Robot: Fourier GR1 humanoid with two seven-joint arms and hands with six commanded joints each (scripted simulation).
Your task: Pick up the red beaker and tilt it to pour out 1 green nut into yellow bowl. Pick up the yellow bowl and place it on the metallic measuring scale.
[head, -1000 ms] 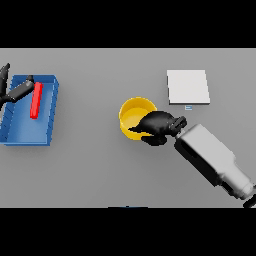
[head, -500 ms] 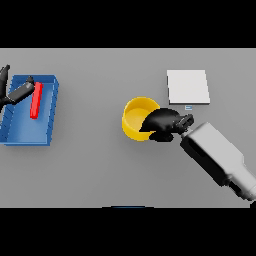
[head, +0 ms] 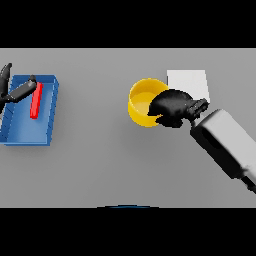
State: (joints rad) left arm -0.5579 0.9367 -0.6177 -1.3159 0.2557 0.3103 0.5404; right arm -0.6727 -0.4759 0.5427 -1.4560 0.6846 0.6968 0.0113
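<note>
The yellow bowl (head: pixel 141 101) is held at its right rim by my right hand (head: pixel 172 106), whose fingers curl over the edge and hide that side. What is inside the bowl cannot be made out. Just right of the bowl lies the metallic measuring scale (head: pixel 189 82), a pale square plate partly covered by my hand. Far to the left, the red beaker (head: pixel 35 100) lies in a blue tray (head: pixel 30 135). My left hand (head: pixel 15 92) hovers over the tray's upper left with straight, spread fingers, one fingertip next to the beaker's top.
The blue tray sits at the table's left edge. My right forearm (head: pixel 227 147) crosses the lower right of the table. Grey tabletop (head: pixel 100 165) spreads between the tray and the bowl.
My right hand has carried the yellow bowl up and to the right, closer to the scale. The left hand and red beaker have stayed in place.
</note>
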